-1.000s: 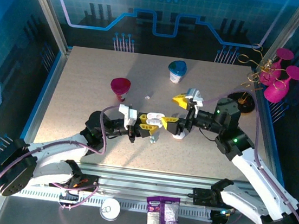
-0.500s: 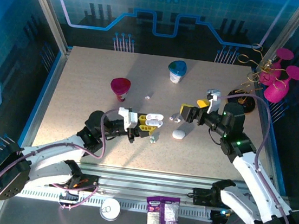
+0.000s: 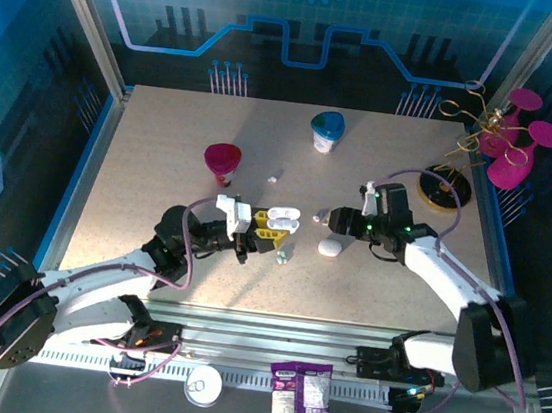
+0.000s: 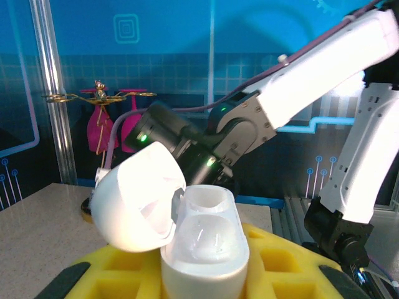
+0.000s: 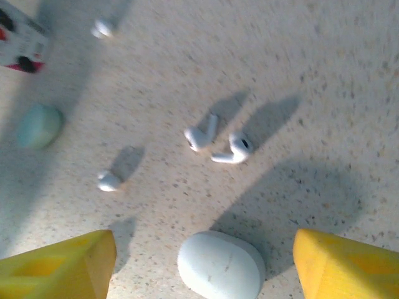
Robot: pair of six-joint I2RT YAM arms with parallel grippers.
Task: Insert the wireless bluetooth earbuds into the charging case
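1. Gripping an open charging case (image 4: 202, 249) by its base, the left claw (image 3: 274, 221) is clamped tight; the lid (image 4: 137, 199) is flipped toward 9 o'clock in the left wrist view.
2. The right claw (image 5: 204, 265) hangs above the surface (image 3: 163, 142), its yellow fingers (image 5: 62, 265) spread wide and holding nothing.
3. Two wireless bluetooth earbuds (image 5: 234, 148) lie almost touching on the surface, at 12 o'clock from a closed white case (image 5: 218, 265) in the right wrist view.
4. A third bud (image 5: 109, 180) lies at 8 o'clock from the pair, and a fourth bud (image 5: 103, 28) at 11 o'clock.
5. A pale green case (image 5: 38, 124) rests at 9 o'clock from the pair.
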